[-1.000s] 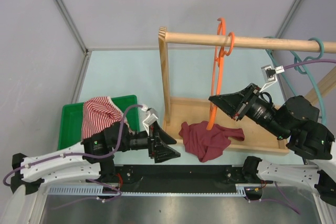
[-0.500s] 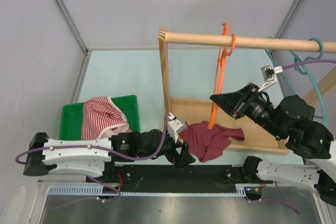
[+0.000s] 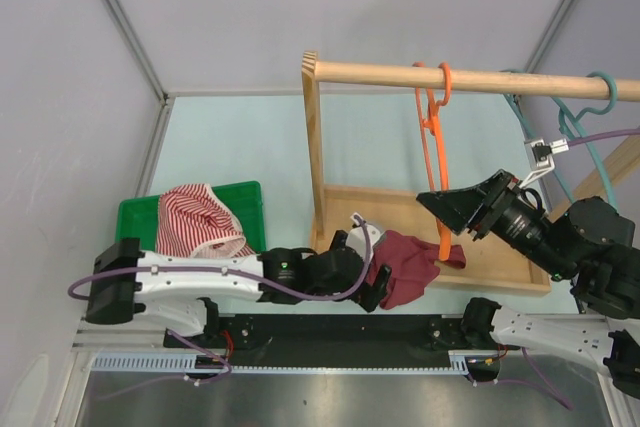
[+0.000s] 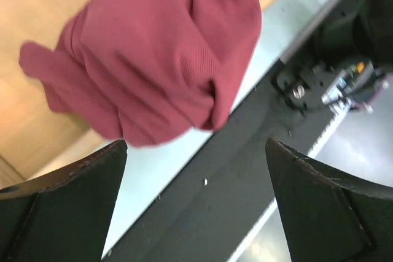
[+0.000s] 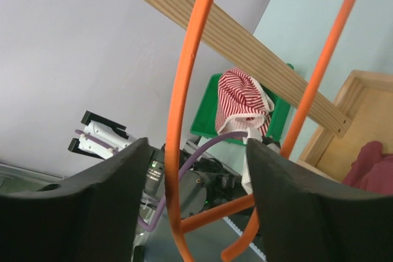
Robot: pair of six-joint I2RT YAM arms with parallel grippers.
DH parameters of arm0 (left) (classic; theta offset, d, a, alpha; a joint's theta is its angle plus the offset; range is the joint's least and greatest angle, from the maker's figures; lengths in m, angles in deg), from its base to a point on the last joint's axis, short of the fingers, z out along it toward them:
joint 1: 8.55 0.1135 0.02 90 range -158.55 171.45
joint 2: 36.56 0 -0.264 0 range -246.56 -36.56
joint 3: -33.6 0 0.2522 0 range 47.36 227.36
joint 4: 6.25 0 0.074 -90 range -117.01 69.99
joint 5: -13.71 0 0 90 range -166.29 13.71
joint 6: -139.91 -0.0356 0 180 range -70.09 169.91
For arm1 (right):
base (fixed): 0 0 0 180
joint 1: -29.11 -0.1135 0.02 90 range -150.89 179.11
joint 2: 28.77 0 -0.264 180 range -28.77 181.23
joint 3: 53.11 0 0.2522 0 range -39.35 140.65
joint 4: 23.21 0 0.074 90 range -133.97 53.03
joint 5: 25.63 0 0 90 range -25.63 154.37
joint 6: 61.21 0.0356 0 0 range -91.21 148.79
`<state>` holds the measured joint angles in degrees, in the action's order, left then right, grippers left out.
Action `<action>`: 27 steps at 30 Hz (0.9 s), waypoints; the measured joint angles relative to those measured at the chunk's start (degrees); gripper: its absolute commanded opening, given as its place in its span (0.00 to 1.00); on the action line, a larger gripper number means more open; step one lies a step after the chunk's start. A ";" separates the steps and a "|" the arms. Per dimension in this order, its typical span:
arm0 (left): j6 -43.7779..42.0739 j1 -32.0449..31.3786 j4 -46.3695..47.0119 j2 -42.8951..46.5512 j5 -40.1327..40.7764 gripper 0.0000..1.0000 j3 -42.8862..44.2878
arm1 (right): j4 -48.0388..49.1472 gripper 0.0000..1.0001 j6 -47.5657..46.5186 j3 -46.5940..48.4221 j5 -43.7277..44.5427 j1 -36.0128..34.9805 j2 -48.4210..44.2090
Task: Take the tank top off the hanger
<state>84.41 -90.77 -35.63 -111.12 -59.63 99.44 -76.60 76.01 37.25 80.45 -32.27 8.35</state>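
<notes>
Pale green tabletop (image 3: 230, 147), seen from above the rig: my left hand (image 3: 378, 287), fingers spread and holding nothing, hovers just beside the maroon tank top (image 3: 408, 265) heaped on the near edge of the wooden base (image 3: 370, 212). Beyond, my right hand (image 3: 438, 219) brackets the orange hanger (image 3: 432, 137), unclenched. I judge a deep bite on the thick fold, then a low pull toward me, works best.

Top camera sits high at the near edge, looking down over the whole table (image 3: 240, 137); left wrist camera faces down, close above the maroon tank top (image 4: 166, 59); right wrist camera faces leftward through the orange hanger (image 5: 178, 96); all three share the tank top.
</notes>
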 measured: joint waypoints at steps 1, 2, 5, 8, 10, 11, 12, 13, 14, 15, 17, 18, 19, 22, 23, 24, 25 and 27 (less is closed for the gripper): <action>-0.04 0.00 -0.44 -1.77 1.22 0.99 1.55 | -0.39 0.81 -0.11 0.00 -0.33 0.00 -0.24; -0.07 0.00 -0.42 -3.04 1.90 0.99 2.51 | -0.68 0.84 -0.13 0.00 -0.55 0.00 -0.37; -0.33 0.04 -1.60 -8.11 4.59 0.99 6.69 | -2.19 0.90 -0.44 0.00 -1.66 0.00 -0.79; -1.03 0.22 -2.60 -13.51 5.77 0.99 10.84 | -3.39 0.90 -0.55 -0.02 -2.43 0.00 -1.31; -1.68 0.61 -3.04 -17.35 6.10 1.00 13.81 | -3.82 0.90 -0.57 -0.09 -2.67 0.00 -1.95; -2.03 0.79 -3.08 -19.37 6.14 0.99 15.10 | -4.11 0.90 -0.57 -0.09 -2.80 0.00 -2.34; -2.21 1.09 -3.06 -21.22 6.12 1.00 16.26 | -4.42 0.90 -0.57 -0.09 -2.86 0.00 -2.78; -2.38 1.36 -3.02 -22.64 6.12 0.99 17.00 | -4.70 0.90 -0.57 -0.09 -2.91 0.00 -3.17; -2.58 1.70 -2.97 -24.13 6.12 0.99 17.59 | -5.05 0.90 -0.57 -0.09 -2.91 0.00 -3.61; -2.62 2.14 -2.89 -25.64 6.10 0.99 17.92 | -5.42 0.90 -0.55 -0.09 -2.89 0.00 -4.09; -2.62 2.82 -2.75 -27.43 6.10 0.97 17.97 | -5.90 0.90 -0.55 -0.09 -2.89 0.00 -4.74; -2.60 3.19 -2.56 -28.22 6.08 0.95 17.97 | -6.08 0.90 -0.55 -0.09 -2.84 0.00 -5.05; -2.56 3.50 -2.25 -28.81 5.88 0.89 17.97 | -6.19 0.90 -0.55 -0.09 -2.84 0.00 -5.33; -2.51 4.02 -0.83 -29.31 4.76 0.67 17.64 | -6.43 0.90 -0.48 -0.31 -2.78 0.00 -6.08; -2.51 4.02 -0.26 -29.31 4.50 0.58 17.44 | -6.47 0.90 -0.48 -0.52 -2.75 0.00 -6.36; -2.71 4.02 0.85 -29.31 4.02 0.51 16.96 | -6.51 0.90 -0.39 -0.79 -2.71 0.00 -6.62; -2.97 3.98 1.92 -29.16 3.63 0.39 16.48 | -6.64 0.90 -0.28 -0.96 -2.58 0.00 -6.80; -3.26 3.98 4.31 -28.28 3.32 0.29 15.30 | -6.67 0.90 -0.26 -1.31 -2.36 0.00 -7.08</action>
<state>81.15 -86.79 -31.32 -139.40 -56.30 114.74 -83.27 75.75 35.94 78.09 -32.27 1.27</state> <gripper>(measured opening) 0.441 0.901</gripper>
